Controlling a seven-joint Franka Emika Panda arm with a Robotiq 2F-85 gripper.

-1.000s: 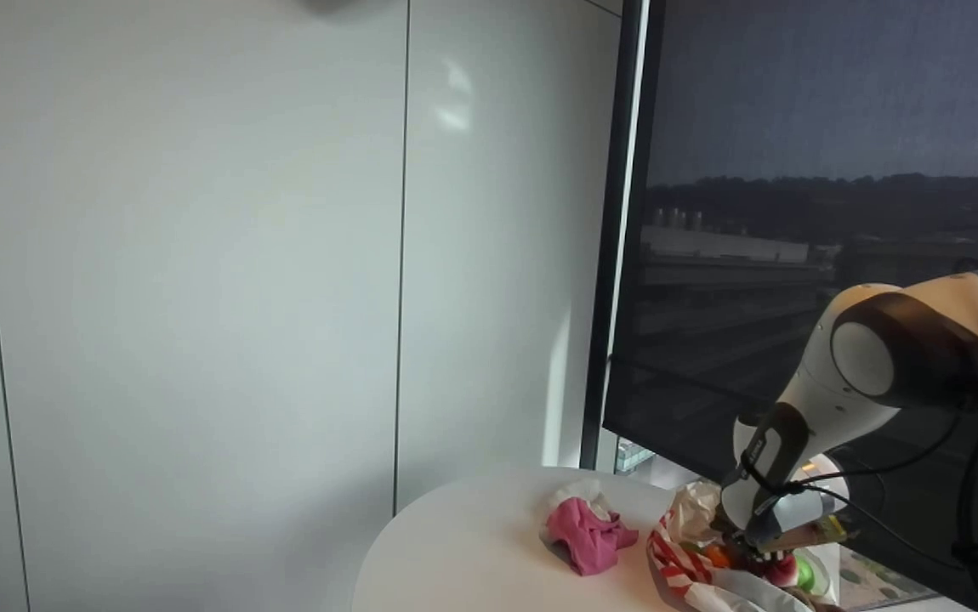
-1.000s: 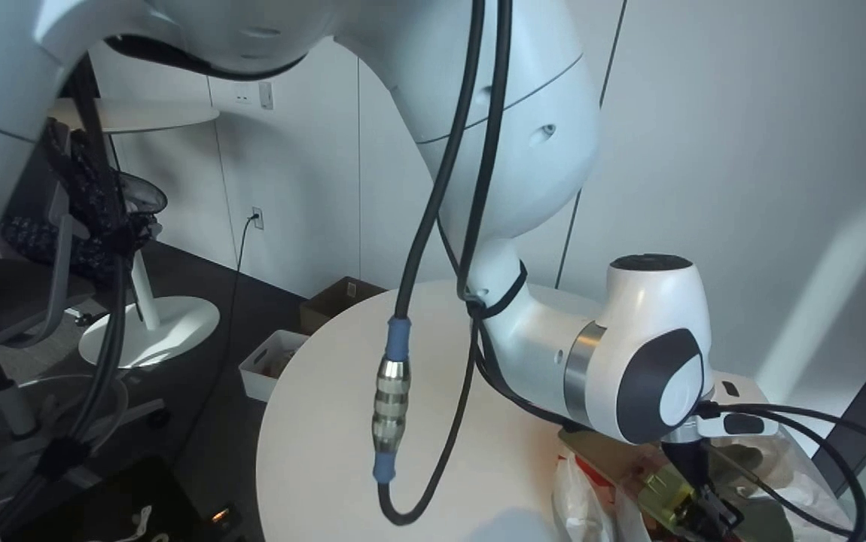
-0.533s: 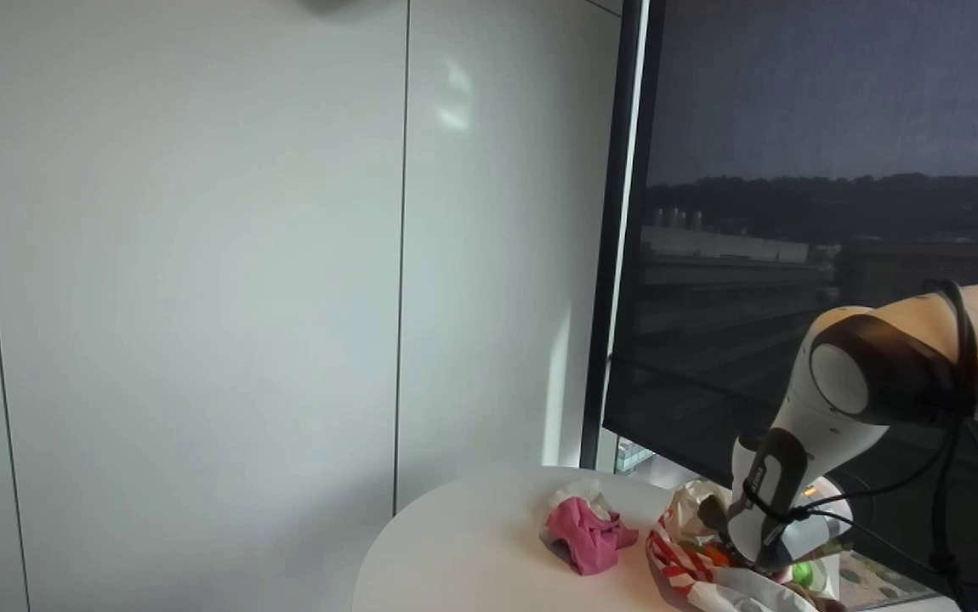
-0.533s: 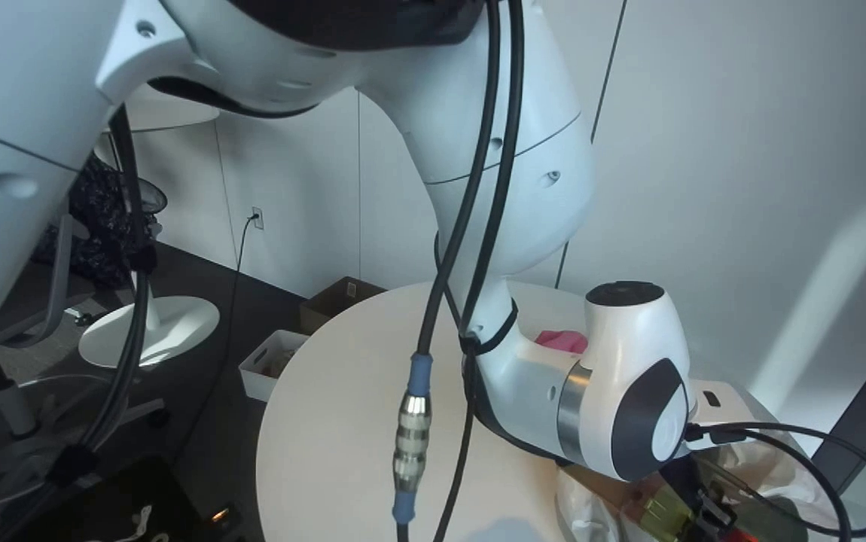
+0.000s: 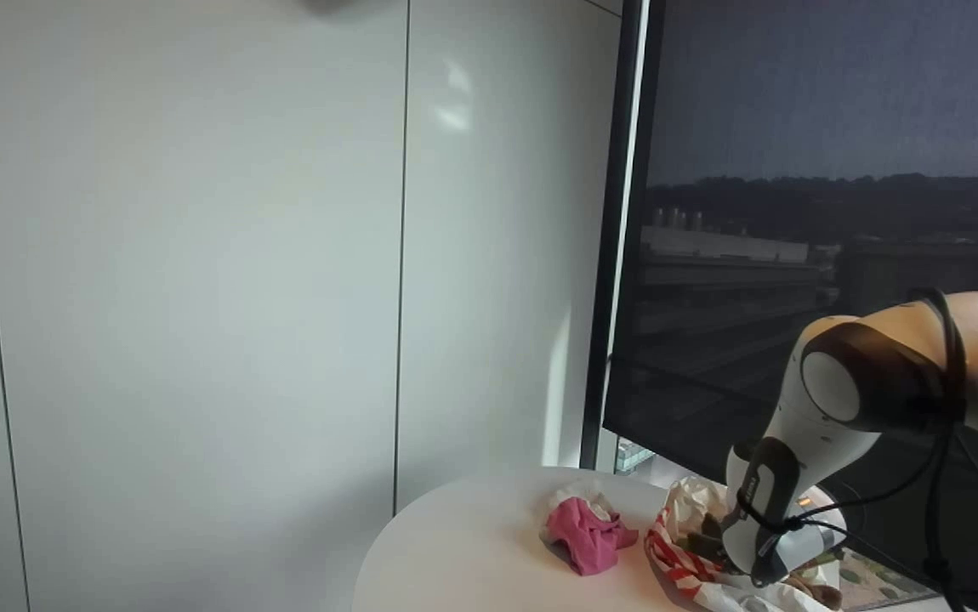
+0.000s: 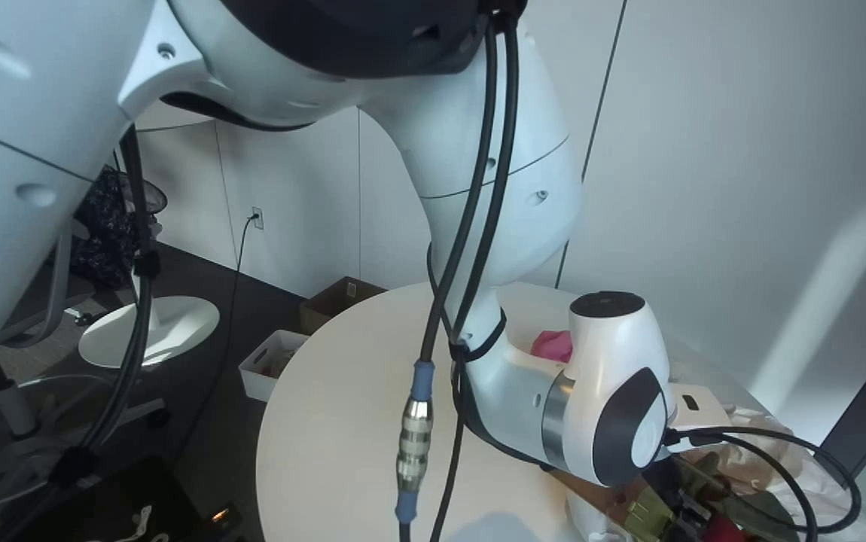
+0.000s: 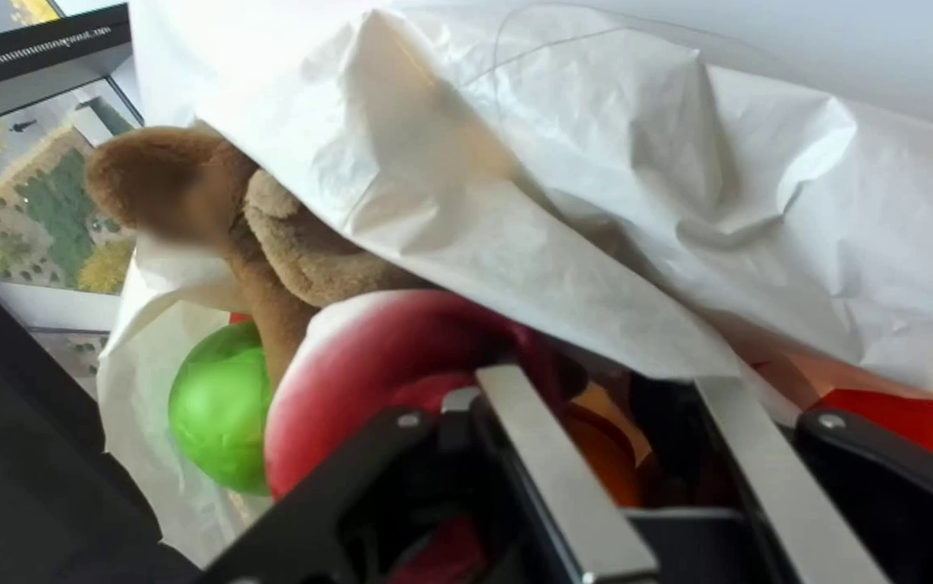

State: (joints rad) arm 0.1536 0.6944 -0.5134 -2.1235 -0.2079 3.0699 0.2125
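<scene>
My gripper [image 7: 608, 397] is open, fingers apart, reaching into a white paper bag [image 7: 531, 235]. In the wrist view, the near finger touches or overlaps a red-and-white soft thing [image 7: 369, 349]. An orange round thing [image 7: 608, 462] shows dimly between the fingers; nothing is visibly clamped. The other fingertip lies at or under the bag's edge. A green ball [image 7: 223, 410] and brown plush [image 7: 178, 182] lie beside the red thing. In an exterior view the bag shows red stripes [image 5: 668, 561], and the arm hides the gripper. The gripper also shows in an exterior view [image 6: 693, 512].
A pink cloth [image 5: 588, 537] lies on the round white table [image 5: 455, 552], beside a crumpled white piece [image 5: 581, 491]. A window with a dark blind [image 5: 795, 340] stands behind the arm. A white bin [image 6: 261, 376] and a brown box [image 6: 335, 301] stand beyond the table's edge.
The arm has come lower over the bag, with a slight sideways shift. The pink cloth has come into view behind the arm. The green ball is now hidden in an exterior view.
</scene>
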